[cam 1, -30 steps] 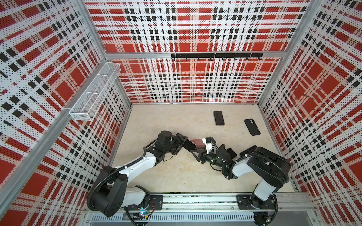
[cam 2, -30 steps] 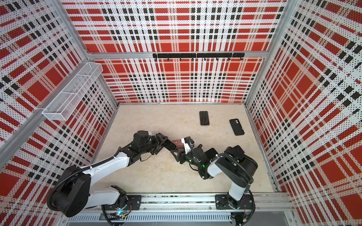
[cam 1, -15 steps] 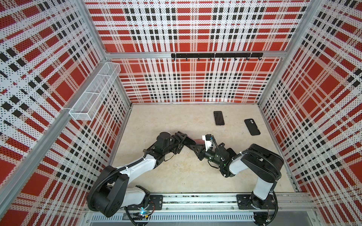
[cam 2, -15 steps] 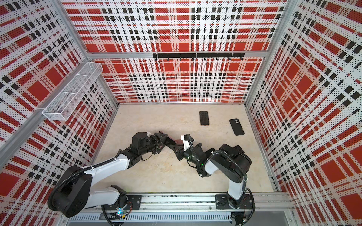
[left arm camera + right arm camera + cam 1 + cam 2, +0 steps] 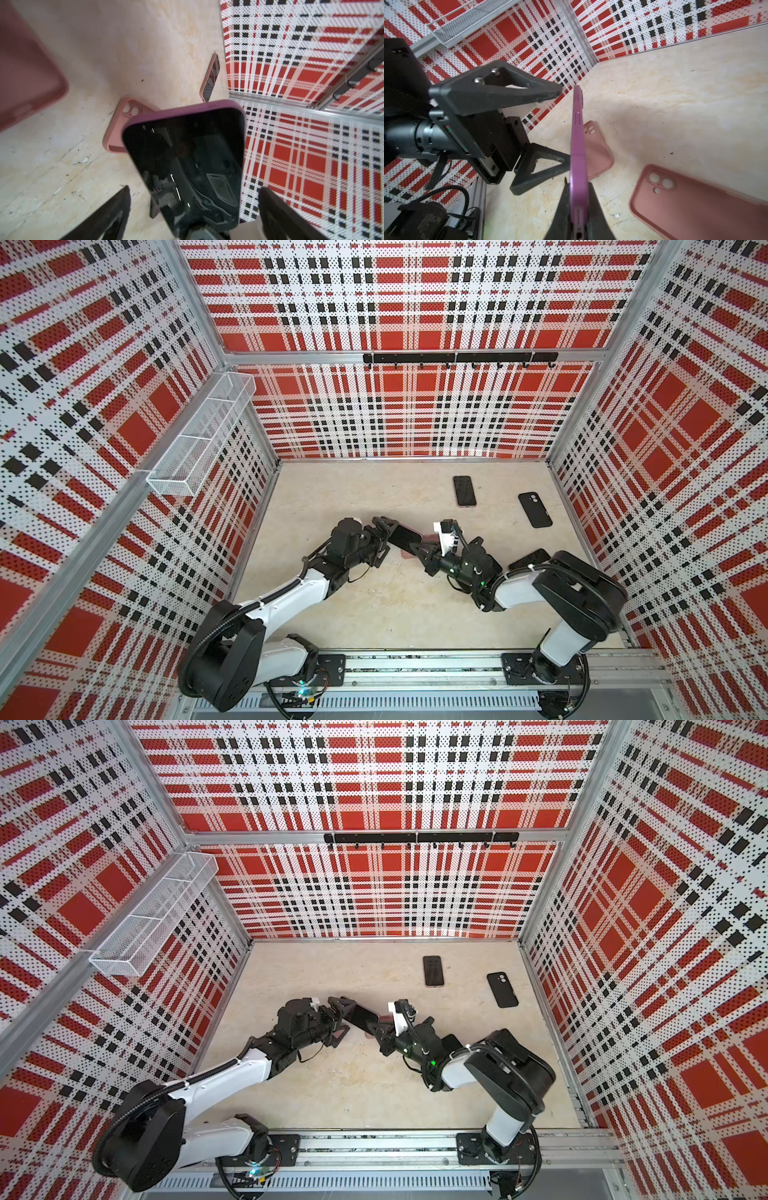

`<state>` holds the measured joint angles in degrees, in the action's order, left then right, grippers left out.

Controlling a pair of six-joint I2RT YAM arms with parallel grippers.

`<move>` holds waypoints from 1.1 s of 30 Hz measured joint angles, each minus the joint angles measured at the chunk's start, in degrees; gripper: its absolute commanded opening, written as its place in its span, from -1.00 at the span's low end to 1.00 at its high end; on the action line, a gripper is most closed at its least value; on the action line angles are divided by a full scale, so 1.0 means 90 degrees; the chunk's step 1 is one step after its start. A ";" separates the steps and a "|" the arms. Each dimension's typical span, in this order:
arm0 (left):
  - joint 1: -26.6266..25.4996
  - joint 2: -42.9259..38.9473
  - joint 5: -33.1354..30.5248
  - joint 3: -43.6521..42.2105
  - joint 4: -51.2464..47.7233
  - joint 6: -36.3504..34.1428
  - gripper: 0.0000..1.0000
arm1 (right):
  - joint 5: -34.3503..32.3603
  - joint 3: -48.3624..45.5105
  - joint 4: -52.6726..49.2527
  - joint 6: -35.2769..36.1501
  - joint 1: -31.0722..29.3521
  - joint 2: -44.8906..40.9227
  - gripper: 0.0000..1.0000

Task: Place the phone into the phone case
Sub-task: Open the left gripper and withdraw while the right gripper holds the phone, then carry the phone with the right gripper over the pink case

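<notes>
Phone (image 5: 577, 145) in right gripper's (image 5: 577, 197) pinch above pink case (image 5: 118, 128) on table (image 5: 104, 41), left gripper (image 5: 194, 188) wide around it

Purple phone (image 5: 187, 155), pink case (image 5: 116, 134), red-black plaid walls (image 5: 415, 302), beige floor (image 5: 374, 605)

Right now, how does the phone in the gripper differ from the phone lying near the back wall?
The held phone is up off the table, clamped at one end by the right gripper; the back phone lies flat, untouched. The held phone's rim is purple; the back phone's looks pinkish. Both have dark, unlit screens.
</notes>
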<state>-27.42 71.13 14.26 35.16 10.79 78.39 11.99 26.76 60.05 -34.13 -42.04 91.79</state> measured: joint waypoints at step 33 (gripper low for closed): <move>0.0415 0.3349 0.0821 0.3225 -0.2951 -0.5999 0.39 | 0.3145 0.5000 -1.1145 0.1732 0.3470 0.0172 -1.00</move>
<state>-23.68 101.27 21.65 64.18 -15.77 24.40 40.29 71.77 -40.25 -18.55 -10.81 93.34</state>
